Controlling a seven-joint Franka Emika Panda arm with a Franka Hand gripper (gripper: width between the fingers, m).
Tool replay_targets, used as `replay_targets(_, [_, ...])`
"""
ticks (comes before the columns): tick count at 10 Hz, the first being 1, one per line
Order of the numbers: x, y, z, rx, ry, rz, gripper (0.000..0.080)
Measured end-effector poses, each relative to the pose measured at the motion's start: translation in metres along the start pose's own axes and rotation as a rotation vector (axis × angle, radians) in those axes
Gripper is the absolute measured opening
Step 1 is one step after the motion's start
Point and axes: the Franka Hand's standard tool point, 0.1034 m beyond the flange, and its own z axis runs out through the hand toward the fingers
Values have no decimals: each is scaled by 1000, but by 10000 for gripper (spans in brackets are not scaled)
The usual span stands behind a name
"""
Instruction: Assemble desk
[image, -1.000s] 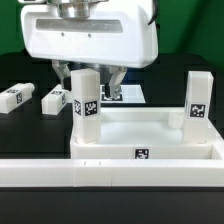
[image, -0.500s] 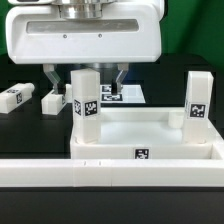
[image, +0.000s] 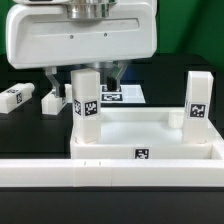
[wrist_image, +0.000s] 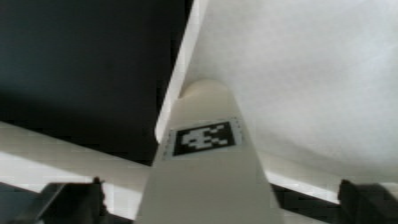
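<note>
The white tray-like desk tabletop (image: 150, 137) lies behind the low wall. Two white tagged legs stand upright in its corners, one on the exterior view's left (image: 86, 104) and one on its right (image: 197, 100). My gripper (image: 84, 80) hangs over the left leg, open, with a finger on each side and a gap to each. In the wrist view the gripper (wrist_image: 217, 205) straddles that leg (wrist_image: 210, 140), dark fingertips (wrist_image: 71, 202) apart from it, and the tabletop (wrist_image: 311, 90) lies beyond. Two loose legs (image: 15, 98) (image: 55, 101) lie on the black table.
A long white low wall (image: 100, 172) runs across the front of the exterior view. The marker board (image: 125, 95) lies flat behind the tabletop, partly hidden by the gripper. The black table surface shows at the left and right.
The gripper has turned in place, and its fingers still sit on either side of the left standing leg. The legs and tabletop have not moved.
</note>
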Motion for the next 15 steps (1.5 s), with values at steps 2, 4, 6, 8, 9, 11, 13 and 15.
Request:
replay_targets(2, [0,0,0,1,0,2,523])
replay_targets(4, [0,0,0,1,0,6,284])
replay_targets(6, [0,0,0,2,1,29,288])
replay_targets(8, [-1,0,0,13,4,224,288])
replay_targets(9, [-1,0,1,15,4,299,288])
replay_targets(11, [-1,-1,1,16,11,534,289])
replay_targets(13, [0,-1,2,16,12,736,291])
replay_targets(15, [0,-1,2,26,10,966,291])
